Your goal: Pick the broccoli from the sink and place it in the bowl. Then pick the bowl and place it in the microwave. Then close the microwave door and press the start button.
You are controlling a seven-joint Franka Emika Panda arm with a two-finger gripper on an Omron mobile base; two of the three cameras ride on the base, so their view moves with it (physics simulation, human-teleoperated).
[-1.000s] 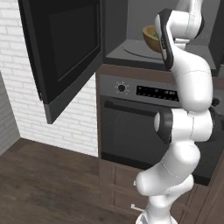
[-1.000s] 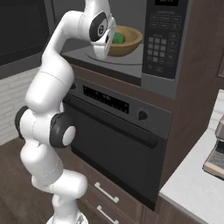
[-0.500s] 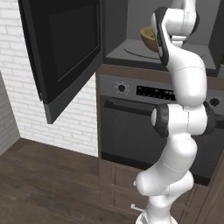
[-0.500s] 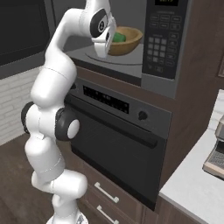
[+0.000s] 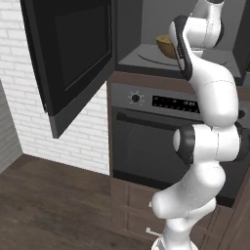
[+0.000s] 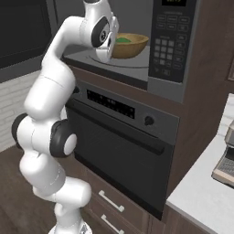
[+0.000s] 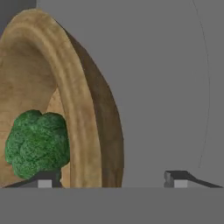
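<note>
The light-brown wooden bowl point(image 6: 130, 44) stands on the turntable plate point(image 6: 119, 60) inside the microwave point(image 6: 169, 41), with the green broccoli point(image 6: 122, 40) in it. In the hand view the bowl's rim point(image 7: 74, 100) fills the left, and the broccoli point(image 7: 37, 142) lies inside it. My gripper point(image 7: 111, 179) is open. Its two fingertips stand wide apart, one on each side of the rim, and neither presses on it. The bowl point(image 5: 165, 45) peeks out from behind my wrist in the left base view. The microwave door point(image 5: 73, 53) hangs swung open to the left. The sink is out of view.
Below the microwave sits a knobbed oven point(image 6: 119, 137) with a bar handle, and drawers lie under it. A white brick wall point(image 5: 83, 141) is on the left. On the right, a pale counter point(image 6: 201, 196) carries a coffee machine point(image 6: 226, 160).
The jaws have spread wide and let go of the bowl's rim. The bowl stays on the turntable, and the arm has barely shifted.
</note>
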